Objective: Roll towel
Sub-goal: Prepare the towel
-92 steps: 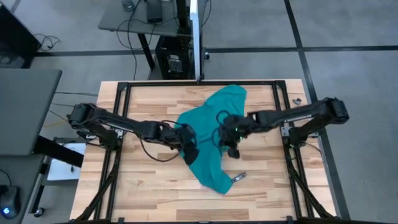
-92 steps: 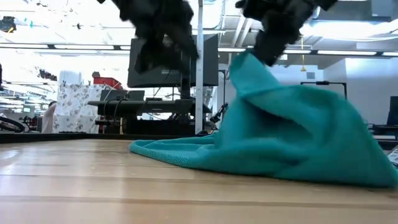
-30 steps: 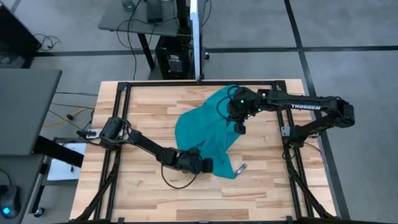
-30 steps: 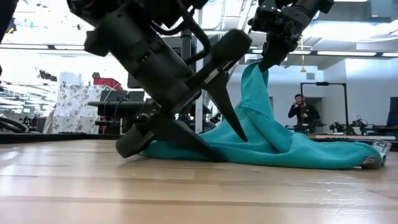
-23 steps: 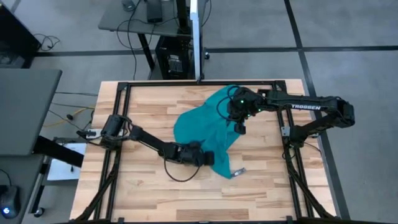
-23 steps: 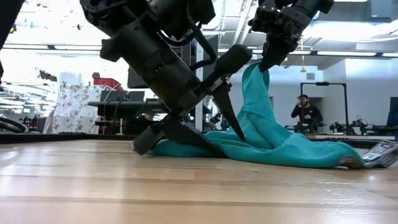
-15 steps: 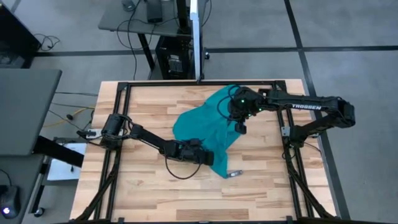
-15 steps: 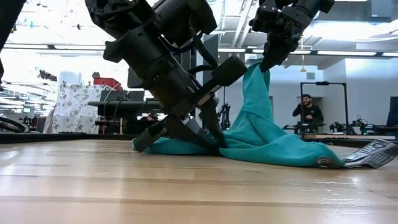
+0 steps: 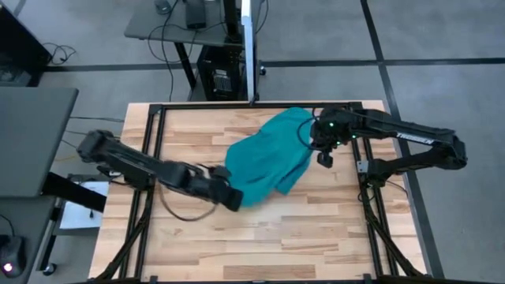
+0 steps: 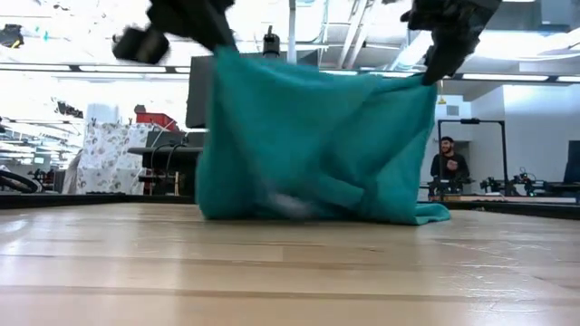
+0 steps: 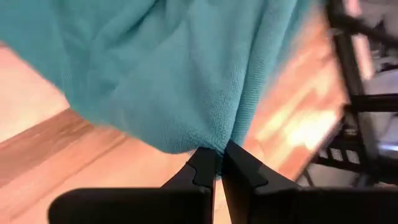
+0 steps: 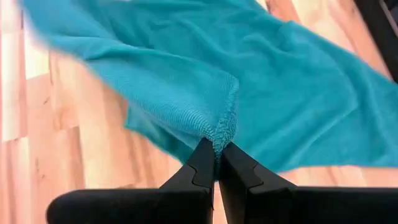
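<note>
The teal towel [image 9: 264, 162] hangs as a sheet between my two grippers; in the low view the towel [image 10: 317, 145] has its lower edge [image 10: 308, 215] resting on the wooden table. My left gripper [image 9: 233, 200] is shut on the towel's near-left part, above the table's middle. My right gripper [image 9: 323, 154] is shut on the towel's far-right part. Both are raised off the table. My left gripper pinches a gathered bit of the towel's edge [image 11: 217, 144] between its two fingers, slanting down from the table's left. The cloth spreads away from the fingertips and hangs below them. My right gripper pinches a puckered piece of the towel's hemmed edge [image 12: 219, 135] between its two fingers, slanting down from the table's right. The towel falls away from the hold, its lower part on the table.
Black frame rails [image 9: 154, 158] run along the table's left, right and far sides. Bare wood [image 9: 316, 237] lies near the front edge. A desk with cables [image 9: 189, 24] stands beyond the far edge. A person [image 10: 444, 163] stands far off in the room.
My left gripper has shut on the towel's near part at the table, then risen and drawn back toward the table's left. My right gripper has shifted toward the table's right edge. The towel, heaped before, is now lifted and spread between them, only its lower edge on the table.
</note>
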Controlling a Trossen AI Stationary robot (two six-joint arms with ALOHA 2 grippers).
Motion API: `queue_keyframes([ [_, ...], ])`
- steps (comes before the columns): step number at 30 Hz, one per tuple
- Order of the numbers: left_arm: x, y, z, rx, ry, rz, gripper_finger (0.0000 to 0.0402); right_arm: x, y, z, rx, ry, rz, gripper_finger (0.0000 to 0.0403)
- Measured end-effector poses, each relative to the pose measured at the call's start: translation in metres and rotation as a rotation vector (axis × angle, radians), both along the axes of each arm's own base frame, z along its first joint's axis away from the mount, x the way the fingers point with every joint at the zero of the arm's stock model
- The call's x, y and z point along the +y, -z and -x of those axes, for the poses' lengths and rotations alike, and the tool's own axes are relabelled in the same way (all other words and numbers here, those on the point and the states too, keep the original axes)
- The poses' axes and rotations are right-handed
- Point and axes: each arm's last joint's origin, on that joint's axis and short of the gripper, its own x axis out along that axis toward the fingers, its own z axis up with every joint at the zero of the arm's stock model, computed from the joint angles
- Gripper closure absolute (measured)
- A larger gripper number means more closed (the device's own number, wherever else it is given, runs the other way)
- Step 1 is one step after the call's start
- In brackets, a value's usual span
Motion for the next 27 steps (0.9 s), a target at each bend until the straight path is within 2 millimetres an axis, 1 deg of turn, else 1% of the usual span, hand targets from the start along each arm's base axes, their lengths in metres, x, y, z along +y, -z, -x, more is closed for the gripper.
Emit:
queue_keyframes([
  [3,0.005,-0.016,0.018,-0.01,0.035,0.036,0.0401,0.01,0.003,-0.001,0.014,-0.006,-0.034,0.0403],
  [5,0.005,-0.026,0.027,-0.044,0.081,0.086,0.0401,0.02,0.009,-0.002,0.032,-0.016,-0.067,0.0403],
  [8,-0.002,-0.037,0.039,-0.071,0.169,0.158,0.0401,0.043,0.02,-0.004,0.046,-0.052,-0.126,0.0403],
  [11,-0.014,-0.036,0.046,-0.03,0.226,0.221,0.0401,0.072,0.032,-0.005,0.069,-0.11,-0.179,0.0403],
  [14,-0.025,-0.028,0.05,0.043,0.253,0.251,0.0401,0.099,0.043,-0.006,0.053,-0.164,-0.23,0.0403],
  [18,-0.04,-0.002,0.05,0.187,0.278,0.296,0.0401,0.127,0.057,-0.008,0.025,-0.199,-0.303,0.0403],
  [20,-0.049,0.008,0.049,0.234,0.303,0.314,0.0401,0.14,0.064,-0.005,0.035,-0.207,-0.334,0.0403],
  [24,-0.067,0.027,0.041,0.246,0.428,0.323,0.0402,0.171,0.072,0.003,0.067,-0.236,-0.409,0.0403],
  [27,-0.074,0.04,0.034,0.233,0.513,0.314,0.0402,0.199,0.077,0.011,0.071,-0.236,-0.515,0.0403],
])
